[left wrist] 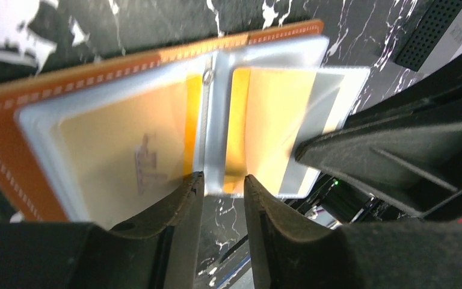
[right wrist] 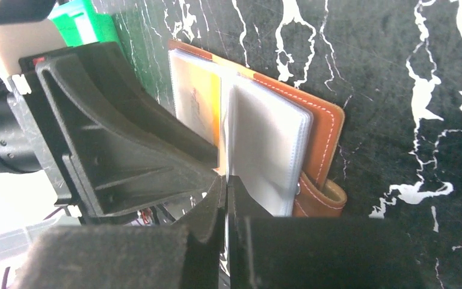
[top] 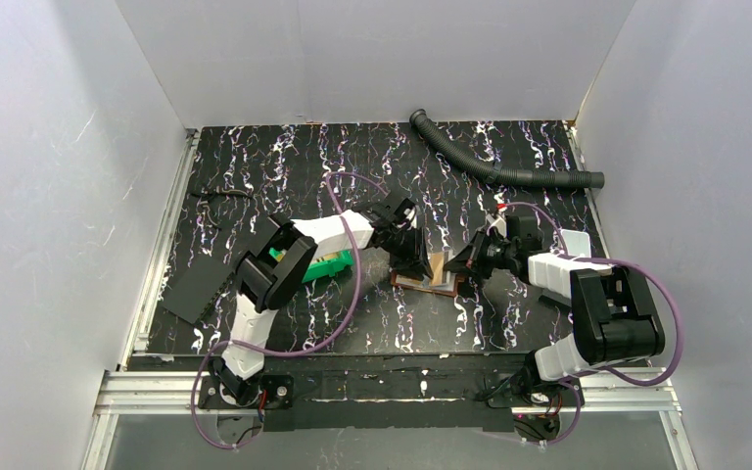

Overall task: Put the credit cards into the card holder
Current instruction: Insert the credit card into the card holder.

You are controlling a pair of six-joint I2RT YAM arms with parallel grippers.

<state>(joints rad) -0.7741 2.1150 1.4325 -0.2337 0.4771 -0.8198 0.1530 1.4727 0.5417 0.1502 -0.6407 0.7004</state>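
- Left gripper (left wrist: 219, 183) is seen narrowly parted, one finger on each side of the middle seam of the clear sleeves (right wrist: 271, 144), at their edge. No clamping contact can be made out.
- Right gripper (right wrist: 225, 183) is shown closed to a thin slit at the edge of a raised sleeve. Whether that sleeve is pinched cannot be told.
- The card holder (left wrist: 126, 63) is laid open on the bench (top: 284, 166), about midway between the left and right edges and nearer the near edge than the far one, with a gripper at each side.
- Yellowish credit cards (left wrist: 111, 141) are seen through the sleeves, one on either side of the seam. One of them is marked with a faint print.
- A green bin (top: 333, 266) is pictured near the holder, toward the left edge, partly hidden by the left arm.
- A flat black sheet (top: 194, 291) is seen by the near left corner, and a ribbed black hose (top: 509, 166) is stretched toward the far right corner.
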